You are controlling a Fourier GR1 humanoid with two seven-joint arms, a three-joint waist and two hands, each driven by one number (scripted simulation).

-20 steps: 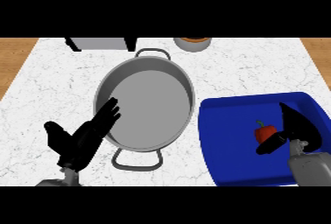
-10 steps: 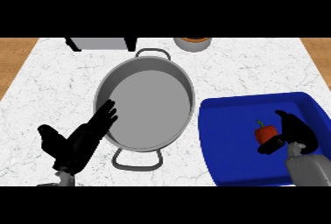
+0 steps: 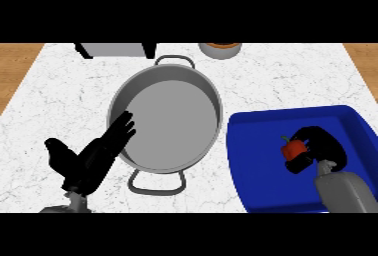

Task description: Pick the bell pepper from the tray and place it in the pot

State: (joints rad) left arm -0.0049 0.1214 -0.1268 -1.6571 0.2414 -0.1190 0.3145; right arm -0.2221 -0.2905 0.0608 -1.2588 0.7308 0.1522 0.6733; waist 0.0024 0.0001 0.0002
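Note:
A red bell pepper (image 3: 294, 148) with a green stem lies in the blue tray (image 3: 255, 175) at the right. My right hand (image 3: 322, 146) is curled round it, fingers on its far side and thumb below it. The large grey pot (image 3: 165, 120) stands in the middle of the counter, with a handle at each end and nothing inside. My left hand (image 3: 88, 159) rests open at the lower left, its fingertips over the pot's left rim.
A grey box (image 3: 112, 49) and a round brown-rimmed container (image 3: 220, 49) stand at the counter's back edge. Wooden floor shows past the white marble counter at both sides.
My right hand has closed round the pepper in the tray. The left hand has stayed in almost the same place.

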